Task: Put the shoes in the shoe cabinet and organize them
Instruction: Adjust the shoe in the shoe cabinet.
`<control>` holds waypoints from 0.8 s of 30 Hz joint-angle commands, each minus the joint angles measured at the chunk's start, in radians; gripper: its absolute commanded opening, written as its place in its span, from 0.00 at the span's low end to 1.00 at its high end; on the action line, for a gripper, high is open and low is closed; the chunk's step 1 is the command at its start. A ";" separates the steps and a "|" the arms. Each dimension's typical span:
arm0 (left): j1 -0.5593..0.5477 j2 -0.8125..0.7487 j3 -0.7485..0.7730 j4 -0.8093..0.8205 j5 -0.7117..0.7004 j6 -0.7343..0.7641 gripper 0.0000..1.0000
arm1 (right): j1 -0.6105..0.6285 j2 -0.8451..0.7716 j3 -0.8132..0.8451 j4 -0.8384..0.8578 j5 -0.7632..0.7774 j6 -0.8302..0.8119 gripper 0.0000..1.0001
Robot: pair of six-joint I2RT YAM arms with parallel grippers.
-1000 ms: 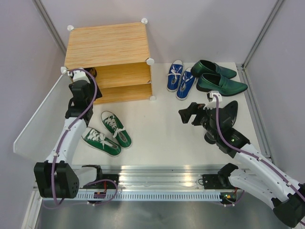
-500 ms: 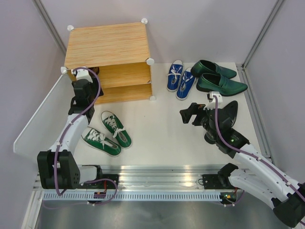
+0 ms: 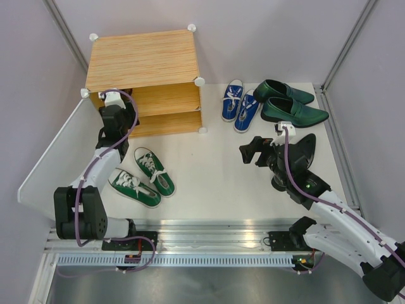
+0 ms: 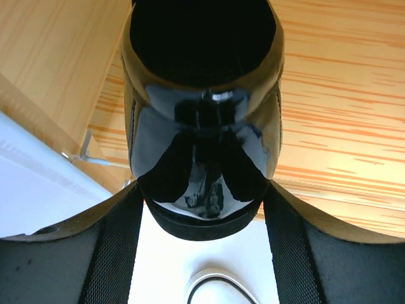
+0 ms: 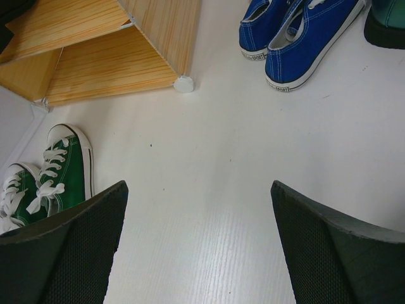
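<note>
green canvas sneakers with white laces lie nearest you on the white table. your right gripper, jaws wide and empty, hovers mid-table, seemingly free for another pair. farther, your left gripper is clamped on a shiny black ankle boot, held at the light wood-grain shoe cabinet, left side, for shelving.

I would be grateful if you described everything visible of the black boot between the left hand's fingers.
The black ankle boot looks glossy and patent-like, its surface mirroring the surroundings. It has a dark open mouth at the far end and a thick matte sole rim around the rounded near end. It sits between the fingers of the left hand, which grip both its sides. The wood-grain panels of the shoe cabinet are behind it.
</note>
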State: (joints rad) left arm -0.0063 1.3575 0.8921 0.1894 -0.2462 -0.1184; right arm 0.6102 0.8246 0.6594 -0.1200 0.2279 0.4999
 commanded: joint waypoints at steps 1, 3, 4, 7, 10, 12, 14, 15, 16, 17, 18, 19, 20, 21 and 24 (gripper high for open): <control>0.003 0.031 0.037 0.108 -0.022 0.020 0.02 | -0.004 0.002 -0.001 0.034 0.018 -0.017 0.96; 0.003 0.045 0.042 0.104 -0.019 0.019 0.02 | -0.004 0.005 -0.001 0.034 0.019 -0.020 0.96; 0.006 0.057 0.044 0.104 -0.019 0.017 0.02 | -0.004 0.005 0.000 0.034 0.016 -0.020 0.96; 0.049 0.074 0.050 0.102 -0.005 0.011 0.02 | -0.004 0.008 0.000 0.036 0.008 -0.018 0.96; 0.066 0.086 0.056 0.101 0.002 0.013 0.04 | -0.004 0.008 -0.001 0.034 0.013 -0.020 0.96; 0.077 0.088 0.060 0.099 0.002 0.013 0.06 | -0.004 0.008 0.000 0.034 0.011 -0.020 0.96; 0.084 0.089 0.064 0.096 0.002 0.017 0.08 | -0.004 0.011 0.000 0.037 0.010 -0.021 0.96; 0.086 0.092 0.071 0.094 0.007 0.023 0.09 | -0.004 0.010 0.000 0.036 0.010 -0.020 0.96; 0.089 0.094 0.074 0.093 0.007 0.029 0.11 | -0.004 0.013 0.000 0.037 0.008 -0.020 0.96; 0.094 0.097 0.080 0.085 0.005 0.036 0.15 | -0.006 0.015 0.000 0.036 0.007 -0.020 0.96; 0.094 0.097 0.090 0.084 0.007 0.039 0.22 | -0.004 0.015 0.000 0.037 0.007 -0.021 0.96; 0.098 0.101 0.093 0.082 0.005 0.042 0.25 | -0.004 0.018 0.000 0.039 0.007 -0.020 0.96; 0.101 0.104 0.096 0.081 0.004 0.046 0.29 | -0.004 0.018 0.000 0.039 0.007 -0.020 0.96; 0.104 0.107 0.103 0.078 0.001 0.048 0.34 | -0.004 0.018 0.000 0.037 0.007 -0.020 0.96; 0.112 0.112 0.110 0.074 -0.004 0.049 0.45 | -0.004 0.019 -0.001 0.037 0.008 -0.023 0.96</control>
State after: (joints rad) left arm 0.0742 1.4647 0.9459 0.2108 -0.1886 -0.1013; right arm 0.6102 0.8429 0.6594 -0.1192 0.2302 0.4923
